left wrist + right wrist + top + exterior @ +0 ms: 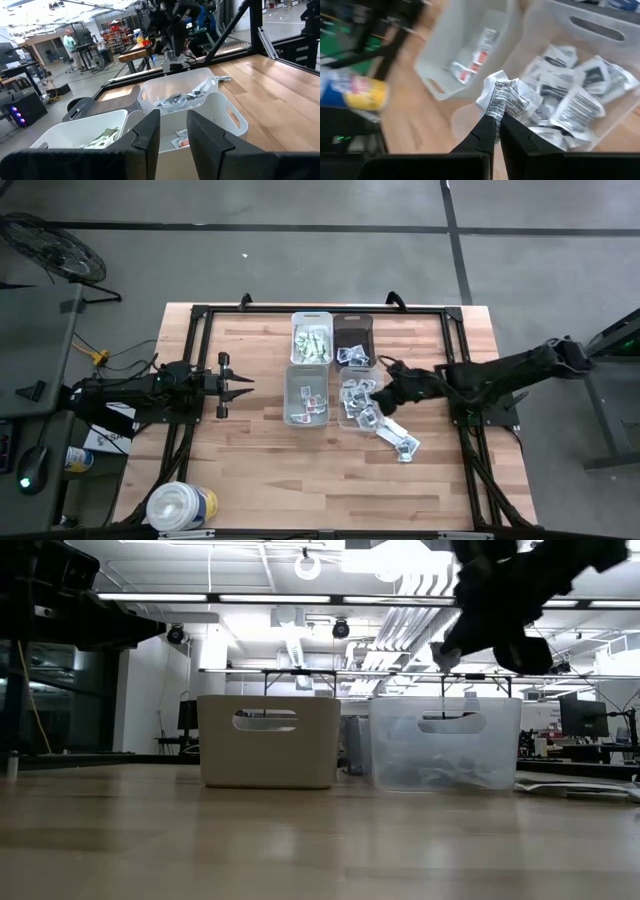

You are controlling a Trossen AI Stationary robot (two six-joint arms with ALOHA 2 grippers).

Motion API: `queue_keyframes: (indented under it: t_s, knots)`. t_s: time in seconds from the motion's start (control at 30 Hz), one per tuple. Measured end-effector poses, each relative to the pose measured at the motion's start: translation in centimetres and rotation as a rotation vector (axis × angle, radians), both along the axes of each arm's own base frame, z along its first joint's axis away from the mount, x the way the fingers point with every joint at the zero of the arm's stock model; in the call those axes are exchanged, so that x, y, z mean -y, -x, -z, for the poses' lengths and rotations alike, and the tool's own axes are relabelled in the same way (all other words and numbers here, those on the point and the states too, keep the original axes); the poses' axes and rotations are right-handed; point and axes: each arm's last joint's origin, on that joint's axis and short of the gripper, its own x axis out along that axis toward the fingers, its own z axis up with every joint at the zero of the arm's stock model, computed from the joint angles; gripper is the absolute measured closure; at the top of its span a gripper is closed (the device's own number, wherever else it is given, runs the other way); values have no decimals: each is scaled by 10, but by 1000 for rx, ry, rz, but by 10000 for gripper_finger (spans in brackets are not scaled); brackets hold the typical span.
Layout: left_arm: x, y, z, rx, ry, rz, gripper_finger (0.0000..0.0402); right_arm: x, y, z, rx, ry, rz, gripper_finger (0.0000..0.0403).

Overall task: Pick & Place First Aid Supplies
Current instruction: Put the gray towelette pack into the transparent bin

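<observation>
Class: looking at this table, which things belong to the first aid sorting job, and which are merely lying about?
Job: packet pinched in right gripper; packets in clear bin; loose packets on table; white bins.

Lying about: round tub; idle left gripper.

Both arms [500,375] are matte black, jointed, with angular black finger pairs; left arm [130,392] identical.

High view looks straight down on the worktop [250,460]; low view sits level at its edge; 2 wrist views share the bins [175,100].
</observation>
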Motion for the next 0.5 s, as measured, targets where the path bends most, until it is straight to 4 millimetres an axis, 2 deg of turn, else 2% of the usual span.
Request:
queue_keyframes:
  t_s: [0.3,0.5]
  knots:
    - [0,0,0,0,0,0,305,7,-38,-1,-319,-9,-27,390]
    - [0,0,0,0,0,0,305,4,-59,5,-432,26,-133,390]
